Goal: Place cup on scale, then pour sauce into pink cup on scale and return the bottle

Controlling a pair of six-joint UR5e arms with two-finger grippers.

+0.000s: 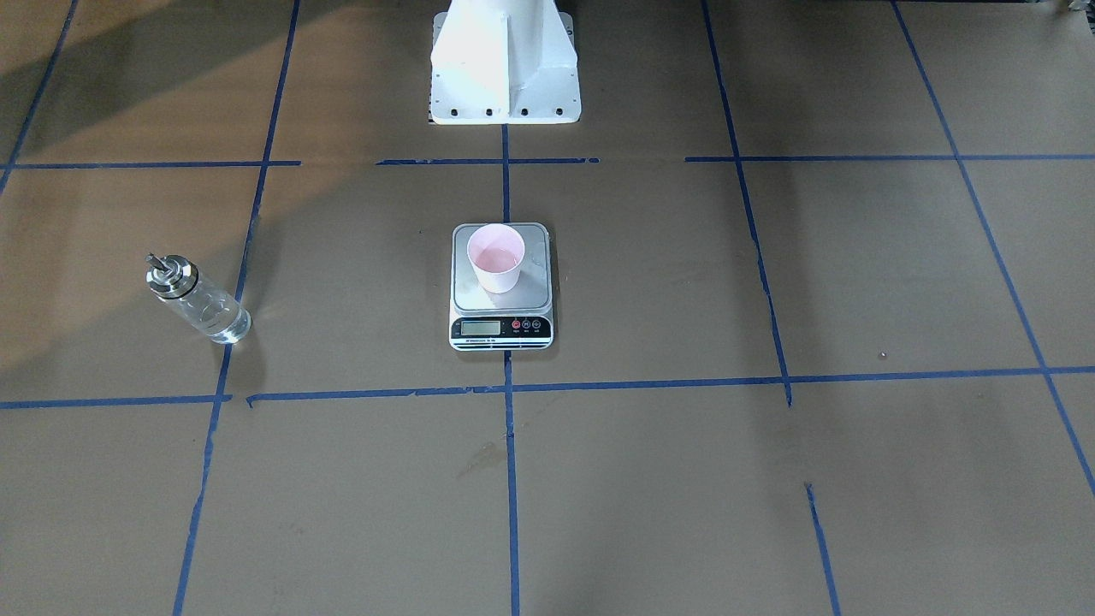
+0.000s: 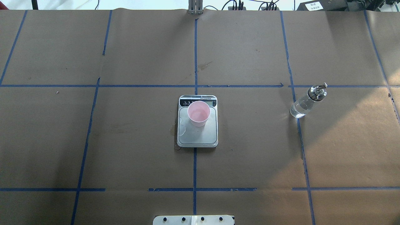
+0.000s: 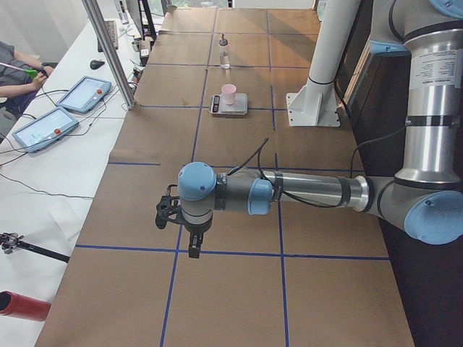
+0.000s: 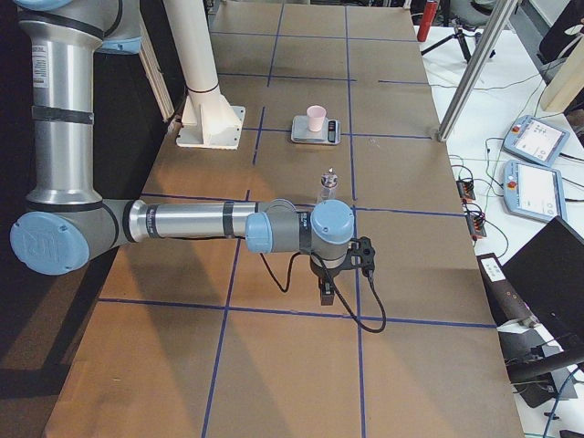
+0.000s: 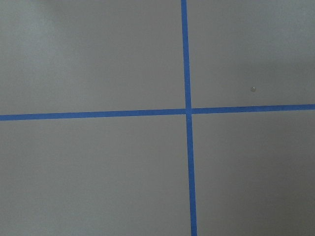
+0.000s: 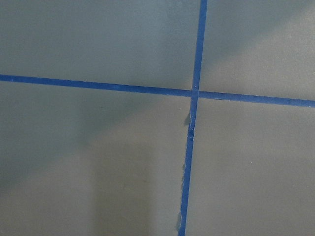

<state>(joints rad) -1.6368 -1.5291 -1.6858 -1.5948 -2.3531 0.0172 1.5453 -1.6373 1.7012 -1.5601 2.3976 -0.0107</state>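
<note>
Midway along the counter (image 2: 131,150), the pale pink cup (image 2: 198,113) stands upright on the steel plate of the scale (image 2: 200,137), set toward the display end rather than the plate's middle. Whether any liquid lies in it cannot be told. The glass bottle (image 2: 307,101) with its metal cap and spout stands upright on the robot's right, its base at a blue tape line (image 2: 301,150), well apart from the scale and touched by nothing.

Both arms reach out low over the counter's two ends, far from cup and bottle. The left tool (image 3: 193,251) hangs above a crossing of tape lines; the right tool (image 4: 326,294) hangs likewise at the opposite end. Both have their jaws standing wide open. Both wrist cameras see only brown paper and crossed blue tape.

Beyond, the robot's white pedestal (image 1: 505,68) rises at the counter's edge, and a person's arm (image 3: 18,76) rests at a side desk beside two control tablets (image 3: 43,119).
</note>
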